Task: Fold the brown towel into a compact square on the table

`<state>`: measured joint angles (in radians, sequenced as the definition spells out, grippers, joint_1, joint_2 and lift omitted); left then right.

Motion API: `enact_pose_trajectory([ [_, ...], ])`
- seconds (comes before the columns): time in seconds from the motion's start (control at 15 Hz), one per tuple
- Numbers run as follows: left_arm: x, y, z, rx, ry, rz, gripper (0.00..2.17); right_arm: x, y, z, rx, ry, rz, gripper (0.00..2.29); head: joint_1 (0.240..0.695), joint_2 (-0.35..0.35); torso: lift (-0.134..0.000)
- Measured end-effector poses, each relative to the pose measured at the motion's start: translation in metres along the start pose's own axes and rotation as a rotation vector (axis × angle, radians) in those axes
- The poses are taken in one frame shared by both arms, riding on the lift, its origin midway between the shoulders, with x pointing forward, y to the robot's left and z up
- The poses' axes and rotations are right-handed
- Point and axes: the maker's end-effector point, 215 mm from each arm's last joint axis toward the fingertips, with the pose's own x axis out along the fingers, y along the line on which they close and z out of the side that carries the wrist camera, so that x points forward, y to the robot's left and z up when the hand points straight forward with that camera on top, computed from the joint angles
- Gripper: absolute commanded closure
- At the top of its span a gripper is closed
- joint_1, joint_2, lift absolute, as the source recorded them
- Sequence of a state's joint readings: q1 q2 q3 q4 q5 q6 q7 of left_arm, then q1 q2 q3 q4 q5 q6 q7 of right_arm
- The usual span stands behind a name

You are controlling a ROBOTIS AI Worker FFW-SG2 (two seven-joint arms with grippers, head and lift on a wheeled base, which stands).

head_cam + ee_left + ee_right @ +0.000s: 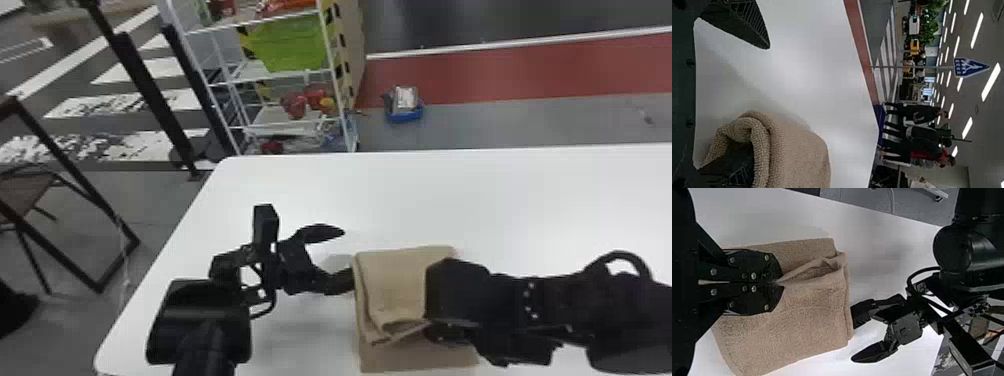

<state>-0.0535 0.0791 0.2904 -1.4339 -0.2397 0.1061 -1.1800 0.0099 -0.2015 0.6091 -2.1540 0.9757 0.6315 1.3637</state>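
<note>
Left gripper [348, 257], jaws wide apart; right gripper [439, 311] (quite the opposite), jaws together.

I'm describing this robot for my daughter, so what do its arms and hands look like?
All black. The left arm has a smooth, rounded casing and a looped cable; the right arm has pale dots. The left hand has tapering fingers with ridged inner faces; the right hand shows silvery screws.

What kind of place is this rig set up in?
Likely a large indoor hall, maybe a robot test or demo area: rows of ceiling lights, road-style white floor stripes and a blue traffic-type sign.
</note>
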Motion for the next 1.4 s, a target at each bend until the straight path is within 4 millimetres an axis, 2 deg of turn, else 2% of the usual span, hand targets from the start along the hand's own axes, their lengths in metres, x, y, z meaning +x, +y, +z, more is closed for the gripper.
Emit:
enact_pose_trajectory([
  [0.33, -0.010, -0.016, -0.005, 0.042, 0.030, -0.080, 0.04, 0.001, 0.000, 0.003, -0.005, -0.002, 0.001, 1.29, 0.695, 0.304, -0.134],
  [0.6, -0.018, -0.015, -0.009, 0.054, 0.052, -0.096, 0.04, 0.001, 0.002, 0.008, -0.009, -0.010, 0.002, 1.29, 0.695, 0.319, -0.134],
  [0.93, -0.011, -0.018, -0.007, 0.066, 0.056, -0.105, 0.04, 0.004, 0.009, 0.011, -0.016, -0.010, 0.015, 1.29, 0.695, 0.319, -0.134],
  [1.4, -0.011, -0.019, -0.007, 0.066, 0.057, -0.105, 0.04, 0.020, 0.024, 0.002, -0.023, 0.026, 0.051, 1.28, 0.695, 0.324, -0.134],
])
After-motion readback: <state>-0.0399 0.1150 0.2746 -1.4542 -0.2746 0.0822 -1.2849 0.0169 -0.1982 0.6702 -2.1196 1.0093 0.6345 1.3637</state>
